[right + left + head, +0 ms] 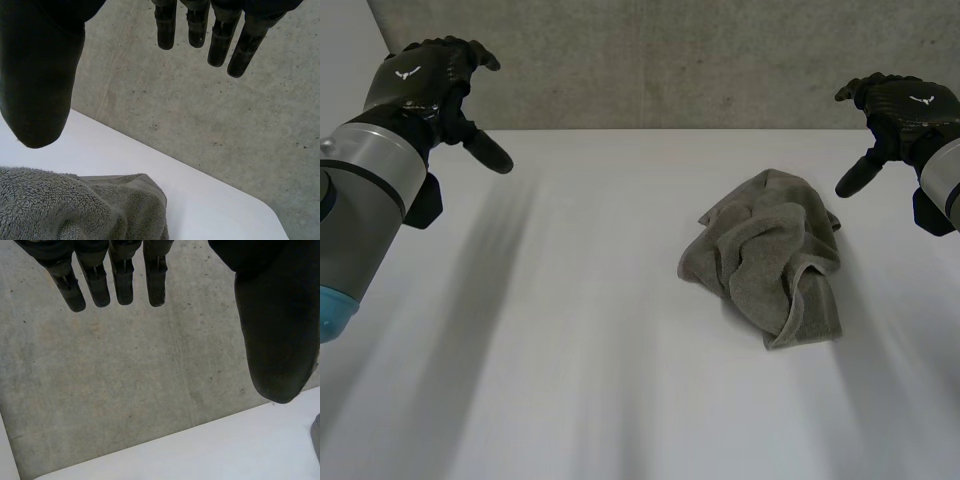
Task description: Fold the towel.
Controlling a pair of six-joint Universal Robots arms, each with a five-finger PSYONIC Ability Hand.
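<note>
A grey-green towel [772, 255] lies crumpled in a heap on the white table [570, 350], right of the middle. My left hand [430, 85] hovers high over the table's far left, fingers straight and thumb out, holding nothing. My right hand [900, 110] hangs above the far right edge, just beyond the towel, also open and empty. In the right wrist view the towel [75, 205] lies below the thumb [37, 75], apart from it. In the left wrist view the fingers [95, 277] and thumb [275, 325] spread wide over the table's far edge.
A grey concrete floor shows beyond the table's far edge. The white tabletop stretches bare to the left of the towel and toward the front.
</note>
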